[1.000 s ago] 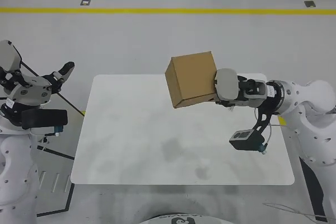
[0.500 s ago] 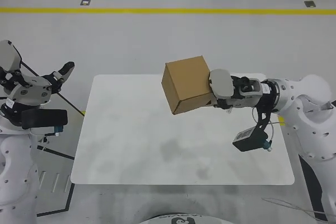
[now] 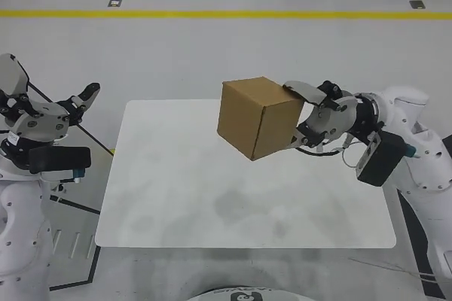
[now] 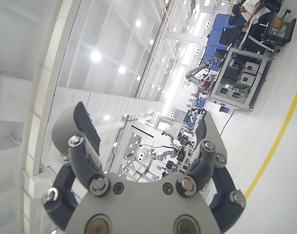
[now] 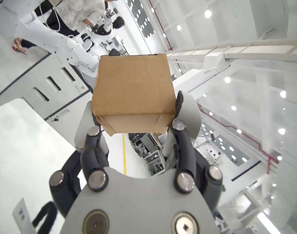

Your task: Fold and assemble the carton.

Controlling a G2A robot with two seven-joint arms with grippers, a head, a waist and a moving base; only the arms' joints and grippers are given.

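White bench, rounded at its corners, fills the middle of the top view and serves as the working surface. Brown cardboard carton, already squared into a box, hangs above the upper right part of the bench. It is tilted so that one upright edge faces the camera, and it appears to be clear of the surface. The right claw enters from the right of the frame and pinches the carton at its near end, one finger over the top and one beneath. The right wrist view confirms both pads pressed against opposite walls close to the corner flaps. Held aloft like this, the box can be turned for checking or for pressing down a last flap, which is probably why it is lifted. Whether the end flap nearest the claw is fully tucked cannot be told. The left claw, at the upper left of the frame beside the bench, is spread wide and empty. It points away from the work, seemingly parked to leave the carton's path free.
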